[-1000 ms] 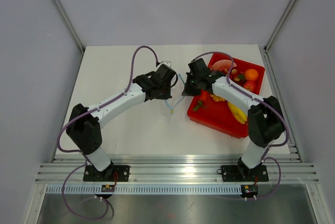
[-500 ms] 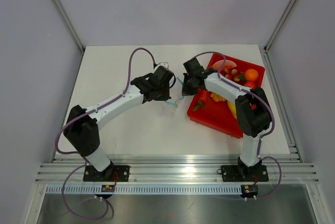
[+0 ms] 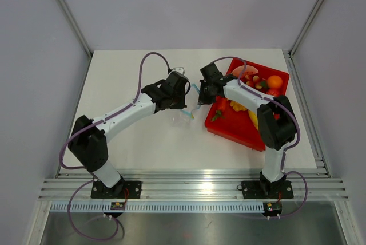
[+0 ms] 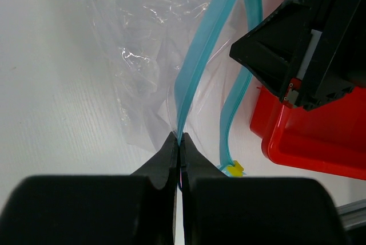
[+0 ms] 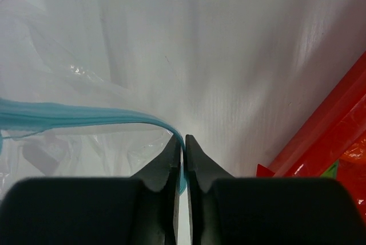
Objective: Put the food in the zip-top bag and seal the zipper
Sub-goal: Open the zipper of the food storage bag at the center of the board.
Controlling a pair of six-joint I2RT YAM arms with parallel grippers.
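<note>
- Between the two arms on the white table (image 3: 123, 79) lies the small clear crinkly zip-top bag (image 4: 143, 56). It sits just beside the red rectangular plastic tray (image 3: 240, 127).
- The left gripper (image 4: 178, 137) has its fingers pinched tight on one lip of the thin light blue zipper (image 4: 197, 67).
- The right gripper (image 5: 183, 139) faces it from the tray side. Its fingers are drawn very narrow, with the other lip of the blue strip running down between them.
- From the left wrist view, the two blue lips stand apart, so the mouth looks open and not sealed. A small yellow tab (image 4: 233, 169) sits at the strip's near end.
- I see nothing inside the clear plastic, so the bag looks empty.
- The small glossy toy fruits (image 3: 258, 81) lie in the far corner of the tray, well apart from the bag. Neither gripper holds one.
- By my reckoning only the opening of the bag is in hand; loading the food and closing the zipper are both left to do.
</note>
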